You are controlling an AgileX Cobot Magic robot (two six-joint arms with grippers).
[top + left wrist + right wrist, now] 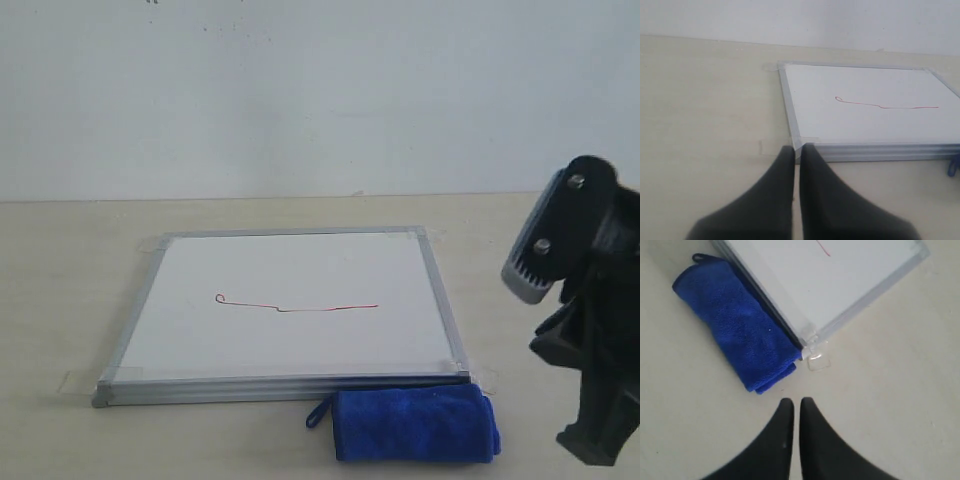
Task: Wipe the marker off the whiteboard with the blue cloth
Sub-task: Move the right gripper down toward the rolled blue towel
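Observation:
The whiteboard (pixel 300 265) lies flat on the table with the thin red marker (pixel 300 307) line running across its middle. Against the board's front edge, toward the right, rests the rolled blue cloth (pixel 415 425). My right gripper (pixel 796 402) is shut and empty, hovering over bare table a little way from the end of the blue cloth (pixel 740 325) and the whiteboard (pixel 805 275) corner. My left gripper (pixel 797 148) is shut and empty, its tips just short of the front left corner of the whiteboard (pixel 865 125). The marker (pixel 885 105) shows there too.
The right arm (pixel 590 330) stands tall at the right edge of the exterior view, beside the cloth. Clear tape tabs (pixel 817 360) hold the board's corners to the beige table (pixel 60 280). A pale wall rises behind.

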